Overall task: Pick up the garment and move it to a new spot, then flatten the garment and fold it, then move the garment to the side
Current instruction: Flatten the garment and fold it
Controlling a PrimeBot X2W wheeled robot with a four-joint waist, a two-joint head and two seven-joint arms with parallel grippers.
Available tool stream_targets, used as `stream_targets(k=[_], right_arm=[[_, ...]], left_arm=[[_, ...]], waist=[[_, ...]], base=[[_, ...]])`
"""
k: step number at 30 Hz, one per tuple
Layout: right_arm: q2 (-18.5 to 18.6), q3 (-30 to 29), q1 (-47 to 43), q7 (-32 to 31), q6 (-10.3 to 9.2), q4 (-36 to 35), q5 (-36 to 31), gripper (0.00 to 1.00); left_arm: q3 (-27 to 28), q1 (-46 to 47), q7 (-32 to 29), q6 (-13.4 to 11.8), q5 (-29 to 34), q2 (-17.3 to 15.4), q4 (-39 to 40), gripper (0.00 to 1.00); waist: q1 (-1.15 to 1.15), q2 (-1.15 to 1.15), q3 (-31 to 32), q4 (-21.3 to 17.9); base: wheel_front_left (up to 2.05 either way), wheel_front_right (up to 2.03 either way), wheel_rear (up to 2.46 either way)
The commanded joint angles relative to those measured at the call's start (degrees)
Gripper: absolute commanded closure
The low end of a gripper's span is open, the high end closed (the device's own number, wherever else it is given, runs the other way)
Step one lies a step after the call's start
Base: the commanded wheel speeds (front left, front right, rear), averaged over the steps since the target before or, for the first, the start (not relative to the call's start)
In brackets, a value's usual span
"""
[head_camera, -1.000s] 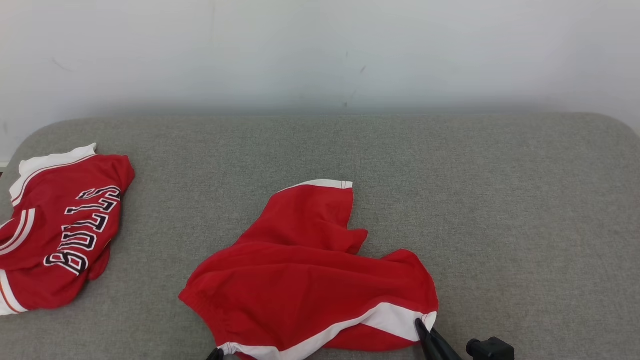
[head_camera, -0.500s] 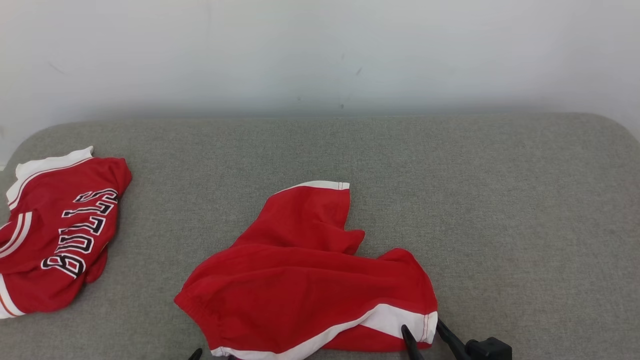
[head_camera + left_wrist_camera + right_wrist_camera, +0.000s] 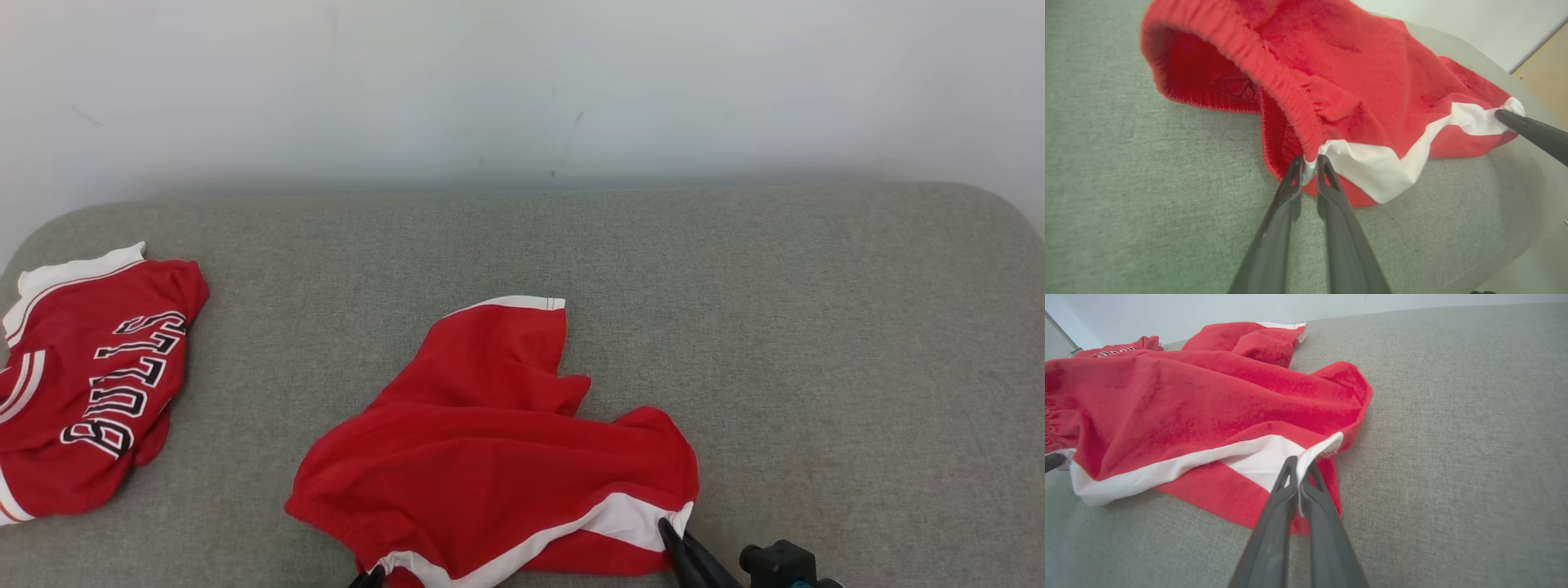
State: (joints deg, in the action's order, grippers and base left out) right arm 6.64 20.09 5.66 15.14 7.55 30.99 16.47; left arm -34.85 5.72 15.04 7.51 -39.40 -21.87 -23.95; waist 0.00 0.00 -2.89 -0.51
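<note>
Surface: grey cushion [image 3: 816, 327], red shorts [image 3: 490, 465] at its front edge.
Left claw [image 3: 1309, 160]: I'm clenched on the waistband [image 3: 1274, 77].
Right claw [image 3: 1300, 462]: clenched on the white hem [image 3: 1265, 455].

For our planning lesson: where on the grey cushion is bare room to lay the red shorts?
Widest: the grey cushion right of the red shorts, out to its edge. Also the strip along the wall, and a gap between shorts and jersey. Crowded: the left end, and the near edge where left hand and right hand pinch the shorts.
</note>
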Motion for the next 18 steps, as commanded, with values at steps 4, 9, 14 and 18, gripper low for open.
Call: stream_targets(k=[4,9,14,18], right_arm=[[0.64,-0.15,-0.08,0.08,-0.13,-1.93,0.34,1.0],[1.47,-0.7,-2.01,0.09,-0.13,-5.17,0.62,1.0],[2.43,0.55,-2.22,0.09,-0.13,-8.72,2.18,1.0],[3.78,1.35,0.82,0.09,-0.13,-10.98,4.06,1.0]], left_arm=[[0.17,-0.53,0.12,-0.07,-1.22,-1.52,2.26,1.0],[1.55,-2.67,0.12,-0.06,-0.04,-3.21,5.71,1.0],[3.66,-2.62,0.12,-0.07,1.14,-4.66,9.81,1.0],[4.33,1.19,0.12,-0.06,1.28,-6.73,13.08,1.0]], waist=[[0.0,0.0,0.01,-0.17],[0.0,0.0,0.07,0.17],[0.0,0.0,0.22,0.56],[0.0,0.0,0.11,0.72]], base=[[0.0,0.0,0.0],[0.0,0.0,0.0],[0.0,0.0,0.0],[0.0,0.0,0.0]])
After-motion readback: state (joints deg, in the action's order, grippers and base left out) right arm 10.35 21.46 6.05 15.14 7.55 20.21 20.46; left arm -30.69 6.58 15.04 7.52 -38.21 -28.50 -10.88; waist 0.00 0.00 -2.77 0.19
